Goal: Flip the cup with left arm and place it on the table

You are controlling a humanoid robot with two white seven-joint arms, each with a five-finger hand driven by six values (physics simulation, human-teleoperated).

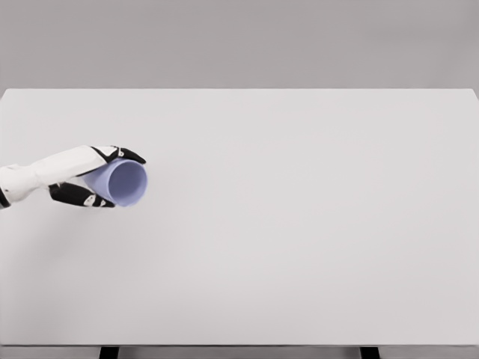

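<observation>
Head view — cup (pixel 127 185) in left hand (pixel 90 179)

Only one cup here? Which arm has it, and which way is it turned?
One pale blue cup, gripped by the left hand. It is on its side, mouth toward the right.

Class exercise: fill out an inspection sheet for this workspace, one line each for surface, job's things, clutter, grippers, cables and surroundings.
Surface: white table, flat and evenly lit.
Job's things: pale blue cup, lying on its side, open mouth turned toward the camera and right.
Clutter: nothing seen.
Grippers: left hand closed around the cup from the left, fingers above and below it; right hand not in view.
Cables: nothing seen.
Surroundings: plain grey backdrop; dark table legs at the bottom edge.
</observation>
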